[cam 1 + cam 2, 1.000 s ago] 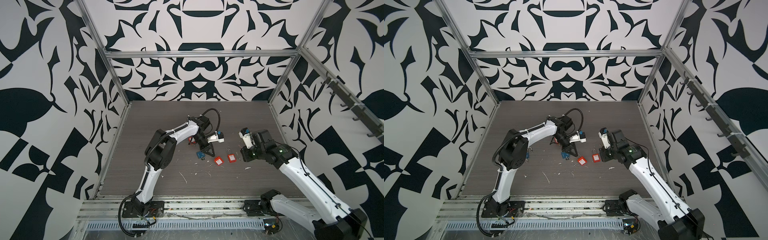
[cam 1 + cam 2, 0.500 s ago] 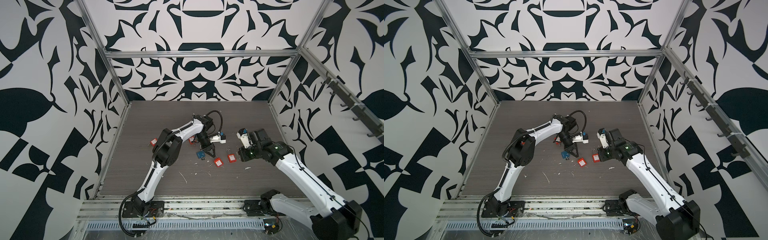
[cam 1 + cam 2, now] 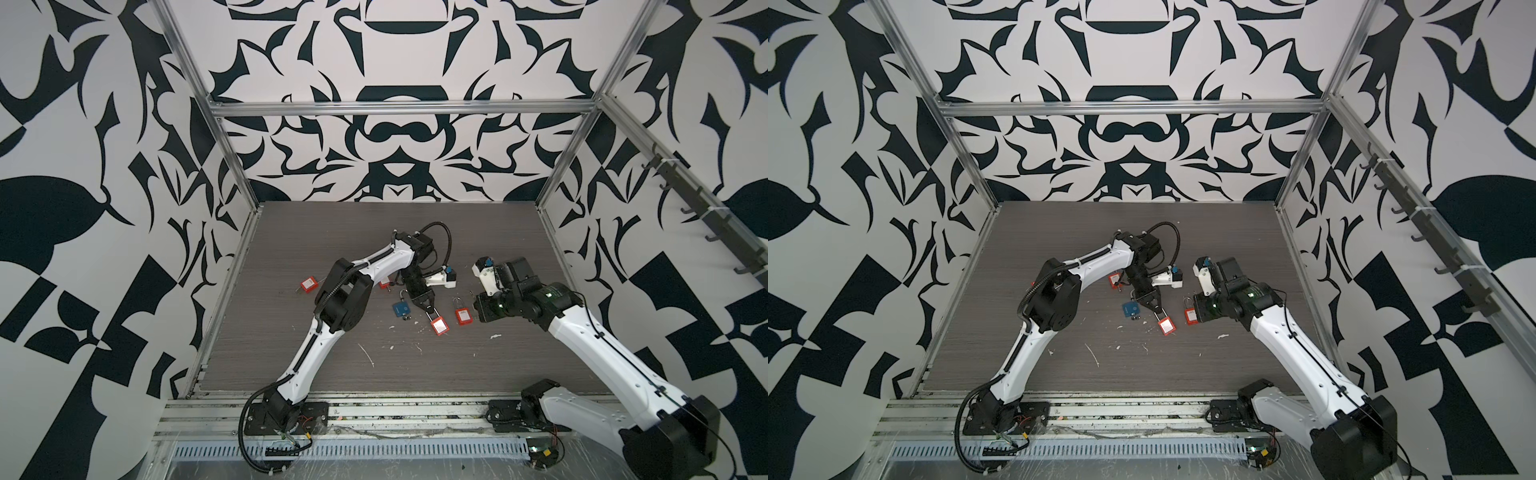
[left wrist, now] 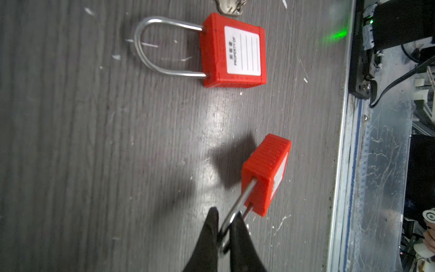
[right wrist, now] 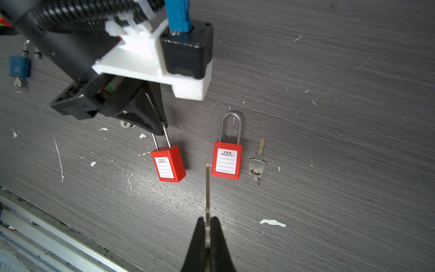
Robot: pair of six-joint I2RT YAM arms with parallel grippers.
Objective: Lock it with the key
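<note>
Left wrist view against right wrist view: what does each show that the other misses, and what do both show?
Only the left wrist view: a green glow on the table. Only the right wrist view: the key pinched in the right claw, and a blue padlock. Both: the red padlock that the left claw grips by its shackle, and the second red padlock lying flat.

Bright overhead light: held padlock [image 4: 263, 169] casts a soft shadow, tabletop [image 4: 211, 117] glares.
</note>
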